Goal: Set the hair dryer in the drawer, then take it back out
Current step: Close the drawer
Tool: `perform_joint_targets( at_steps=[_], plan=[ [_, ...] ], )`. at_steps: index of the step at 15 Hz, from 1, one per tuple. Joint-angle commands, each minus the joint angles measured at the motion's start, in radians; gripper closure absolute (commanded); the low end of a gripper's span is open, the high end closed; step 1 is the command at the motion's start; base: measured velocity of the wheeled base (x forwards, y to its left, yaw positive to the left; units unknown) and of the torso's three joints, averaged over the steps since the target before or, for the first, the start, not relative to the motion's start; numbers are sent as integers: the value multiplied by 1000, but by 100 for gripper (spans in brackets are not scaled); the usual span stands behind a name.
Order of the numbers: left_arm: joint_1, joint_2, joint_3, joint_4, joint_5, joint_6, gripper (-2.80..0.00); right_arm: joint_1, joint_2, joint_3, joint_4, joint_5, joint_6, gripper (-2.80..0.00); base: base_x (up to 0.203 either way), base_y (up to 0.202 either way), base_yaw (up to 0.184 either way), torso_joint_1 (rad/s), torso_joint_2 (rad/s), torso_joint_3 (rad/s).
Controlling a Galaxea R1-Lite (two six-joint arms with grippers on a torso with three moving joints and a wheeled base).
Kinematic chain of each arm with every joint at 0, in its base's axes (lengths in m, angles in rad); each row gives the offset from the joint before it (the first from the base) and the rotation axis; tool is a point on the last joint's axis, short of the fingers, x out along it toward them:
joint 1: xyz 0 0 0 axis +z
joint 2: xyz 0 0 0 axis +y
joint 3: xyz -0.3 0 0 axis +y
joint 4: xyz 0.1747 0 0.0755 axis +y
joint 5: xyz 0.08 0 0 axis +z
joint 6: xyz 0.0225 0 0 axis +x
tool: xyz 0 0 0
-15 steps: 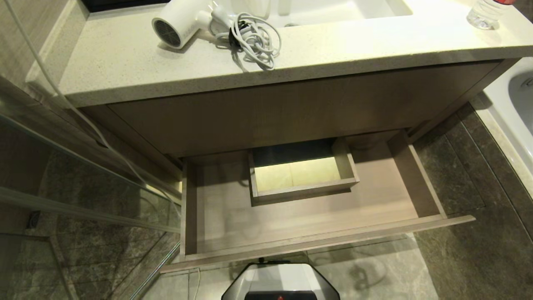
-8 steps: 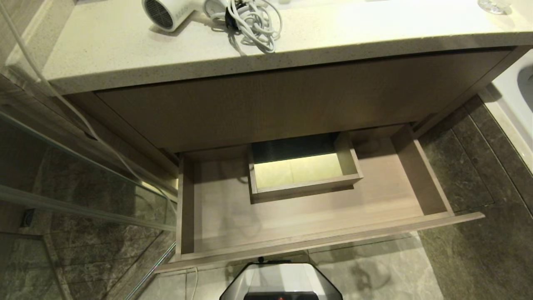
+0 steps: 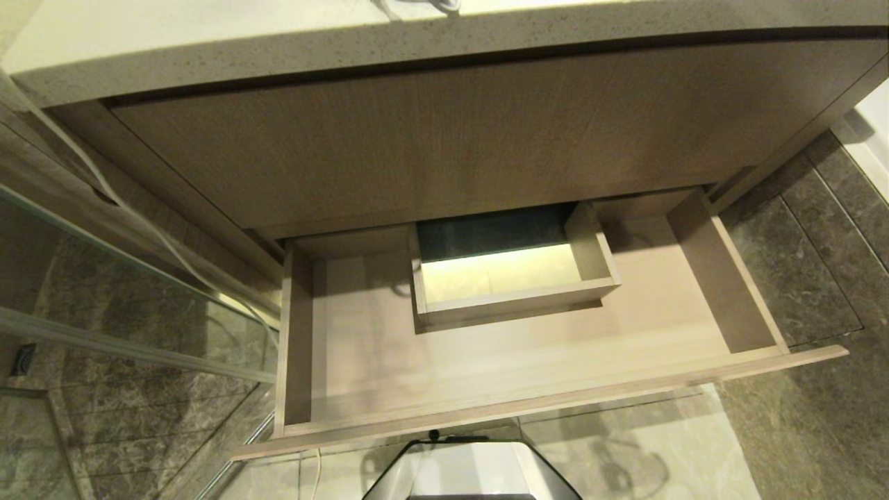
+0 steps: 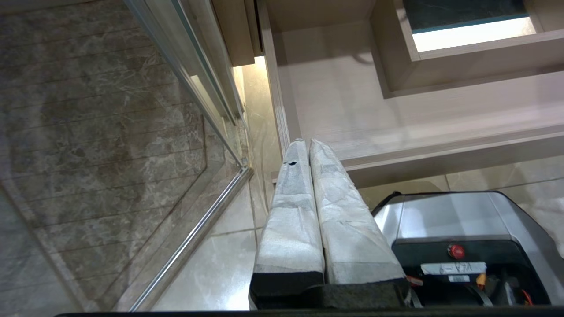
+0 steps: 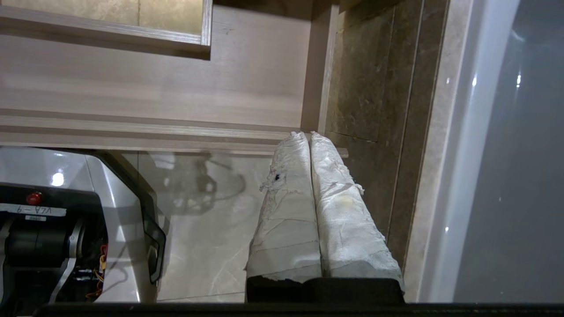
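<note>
Bathroom vanity counter [image 3: 208,52] fills the frame's top; below, the drawer [image 3: 528,406] stands open, a boxed cut-out [image 3: 514,302] mid-frame. Left gripper [image 4: 308,143] and right gripper [image 5: 307,135] are clenched, empty, before its front.

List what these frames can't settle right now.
- Hair dryer: body cut off by the head view's top edge; only a bit of white cord shows on the countertop.
- Drawer: its back runs under the tall front panel, hidden in the head view.
- Left gripper, right gripper: absent from head view; shut, empty in wrist views.
</note>
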Motion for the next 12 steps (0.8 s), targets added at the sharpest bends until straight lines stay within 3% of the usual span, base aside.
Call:
perform_joint_targets(
  at_steps=[1, 5, 12],
  plan=[
    [0, 0, -1, 0, 0, 0, 0, 0, 0, 1, 3, 0, -2, 0, 0, 0, 0, -349, 510, 178],
    [0, 0, 0, 0, 0, 0, 0, 0, -5, 1, 4, 0, -3, 0, 0, 0, 0, -323, 438, 135],
    [0, 0, 0, 0, 0, 0, 0, 0, -14, 6, 6, 0, -4, 0, 0, 0, 0, -60, 382, 306]
  ],
)
